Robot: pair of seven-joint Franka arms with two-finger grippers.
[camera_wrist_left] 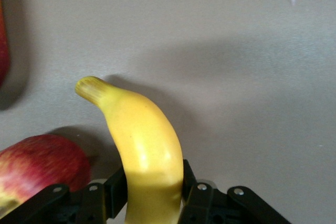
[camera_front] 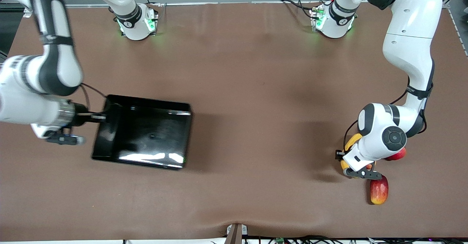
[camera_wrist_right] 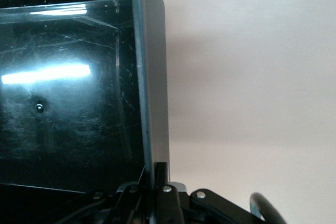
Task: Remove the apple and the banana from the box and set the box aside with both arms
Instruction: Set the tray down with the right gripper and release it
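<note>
The black box [camera_front: 143, 133] lies toward the right arm's end of the table. My right gripper [camera_front: 107, 117] is shut on the box's short wall at that end. In the right wrist view the wall [camera_wrist_right: 153, 77] runs straight into my right gripper [camera_wrist_right: 156, 174]. My left gripper [camera_front: 350, 159] is shut on the yellow banana [camera_front: 353, 141], low over the table at the left arm's end. In the left wrist view the banana [camera_wrist_left: 139, 140] sticks out of my left gripper [camera_wrist_left: 152, 184]. A round red fruit [camera_front: 397, 154], perhaps the apple, shows half hidden by the left wrist.
The oblong red-yellow mango [camera_front: 379, 190] lies nearer to the front camera than the banana. A red fruit with yellow streaks [camera_wrist_left: 37, 169] lies right beside the banana in the left wrist view, and another red shape [camera_wrist_left: 3, 51] shows at that view's edge.
</note>
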